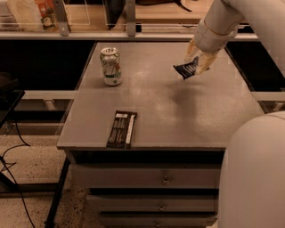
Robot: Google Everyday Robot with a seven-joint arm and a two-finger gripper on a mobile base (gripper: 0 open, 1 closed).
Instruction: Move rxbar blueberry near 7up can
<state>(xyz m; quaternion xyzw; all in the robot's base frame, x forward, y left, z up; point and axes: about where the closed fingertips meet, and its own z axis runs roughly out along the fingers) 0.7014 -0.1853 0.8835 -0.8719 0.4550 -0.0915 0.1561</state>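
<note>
The 7up can (111, 66) stands upright on the far left part of the grey table (178, 116). My gripper (196, 65) is over the far right part of the table, shut on the rxbar blueberry (186, 70), a small dark navy wrapper with white print. The bar hangs tilted in the air, a little above the tabletop, well to the right of the can. A faint shadow lies on the table below it.
A longer black-brown bar with a white stripe (122, 129) lies near the table's front left edge. Drawers (164, 180) sit under the tabletop. A shelf with containers (44, 13) runs along the back. My white arm's body (254, 173) fills the lower right.
</note>
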